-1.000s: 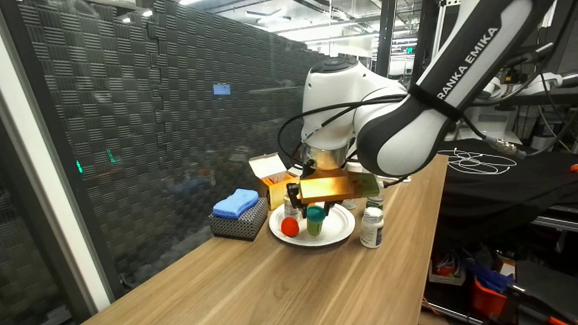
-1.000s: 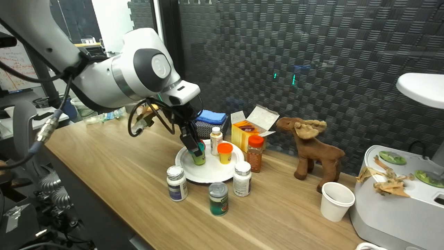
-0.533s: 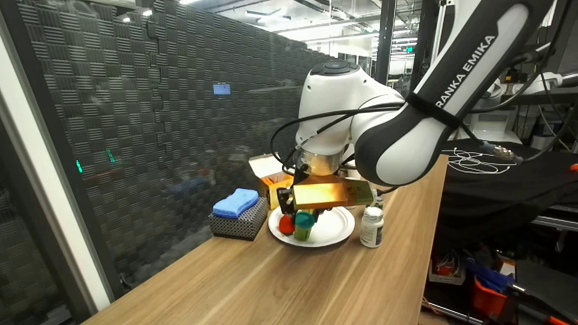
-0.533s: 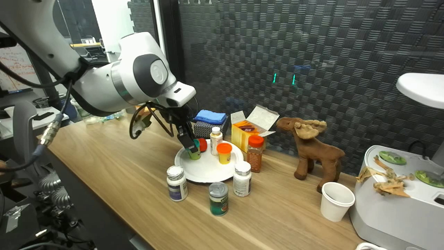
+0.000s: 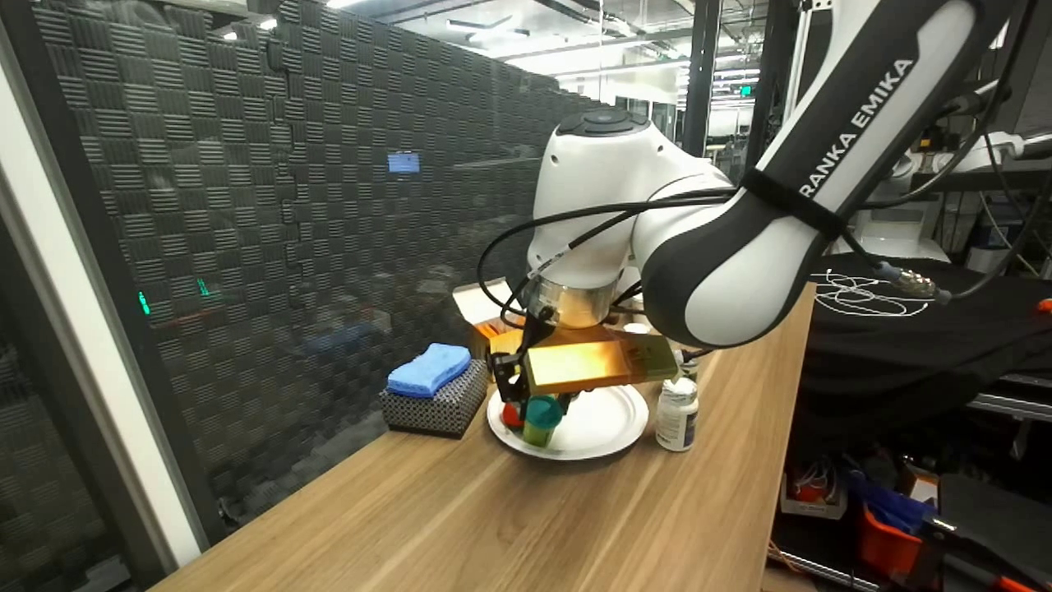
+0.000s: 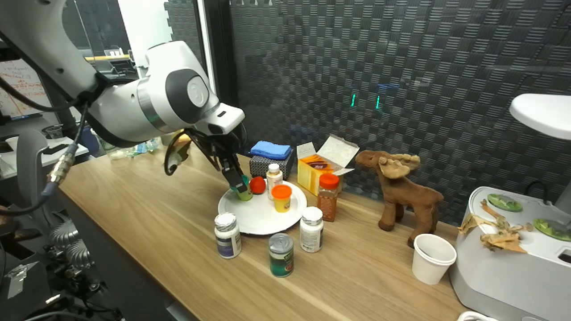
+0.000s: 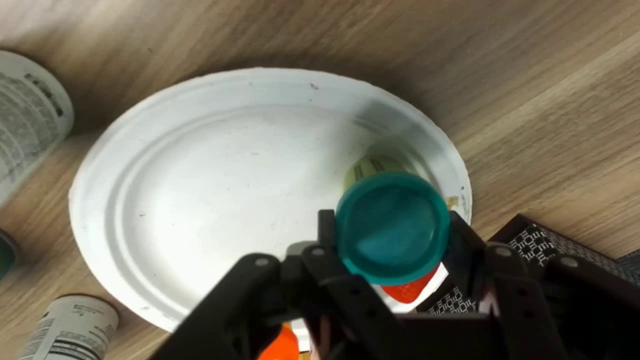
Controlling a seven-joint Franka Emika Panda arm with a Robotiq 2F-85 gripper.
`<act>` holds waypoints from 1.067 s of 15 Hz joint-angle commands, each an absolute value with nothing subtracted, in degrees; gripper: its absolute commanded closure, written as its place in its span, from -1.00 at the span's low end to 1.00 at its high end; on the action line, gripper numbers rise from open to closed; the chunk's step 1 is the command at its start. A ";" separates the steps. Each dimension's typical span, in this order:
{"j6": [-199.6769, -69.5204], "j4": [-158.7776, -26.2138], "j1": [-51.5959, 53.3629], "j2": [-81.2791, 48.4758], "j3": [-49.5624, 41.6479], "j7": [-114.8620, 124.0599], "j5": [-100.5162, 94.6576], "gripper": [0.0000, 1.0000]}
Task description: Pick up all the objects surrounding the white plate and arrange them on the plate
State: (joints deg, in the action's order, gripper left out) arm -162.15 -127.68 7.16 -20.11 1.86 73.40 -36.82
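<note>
Teal-topped cup [image 5: 542, 421] just inside the rim of the white plate [image 5: 612, 419], right beside the round red item [image 6: 257, 185]; gripper [image 7: 392, 232] clamped on its top, jaws on opposite sides. Likely crowded to that edge to save plate space for what stands past the rim: orange-capped jar [image 6: 328, 205], green can [image 6: 281, 264], pale-labelled bottle [image 6: 311, 236], and purple-labelled bottle [image 6: 229, 243] toward the long edge of the desk [image 6: 169, 214]. Top grip presumably keeps the jaws above neighbouring pieces. Wrist view alone shows both contacts plainly. In an exterior view, white-capped bottle [image 6: 274, 178] and orange-lidded tub [image 6: 282, 203] stand on the plate; wrist view gives just a slice of orange lid. Cup base touching plate: cannot tell.
</note>
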 commanded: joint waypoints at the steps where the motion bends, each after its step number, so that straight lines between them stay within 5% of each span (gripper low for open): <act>1: -160.86 -128.14 6.05 -19.51 4.26 69.30 -34.56 0.43; 16: -142.21 -124.38 11.43 -19.47 1.03 56.37 -16.53 0.43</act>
